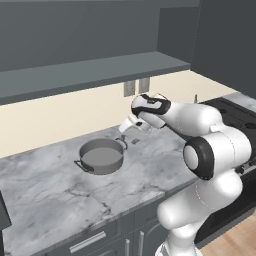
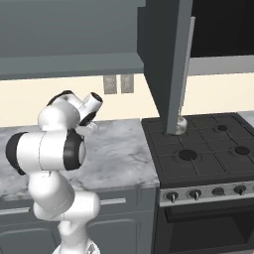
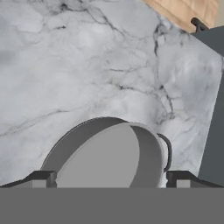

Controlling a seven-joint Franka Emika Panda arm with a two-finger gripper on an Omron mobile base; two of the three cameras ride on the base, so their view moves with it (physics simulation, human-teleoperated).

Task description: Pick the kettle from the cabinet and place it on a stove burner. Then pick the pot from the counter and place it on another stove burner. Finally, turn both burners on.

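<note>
The grey pot (image 1: 101, 156) sits on the marble counter (image 1: 45, 190), left of the arm, its two dark side handles showing. The gripper (image 1: 129, 131) hovers just beside the pot's right rim, fingers (image 3: 43, 178) spread wide and holding nothing, one on either side of the pot in the hand view. Over on the black cooktop (image 2: 203, 149), the silver kettle (image 2: 179, 126) rests at a rear-left burner, partly hidden behind the open cabinet door (image 2: 171, 59).
</note>
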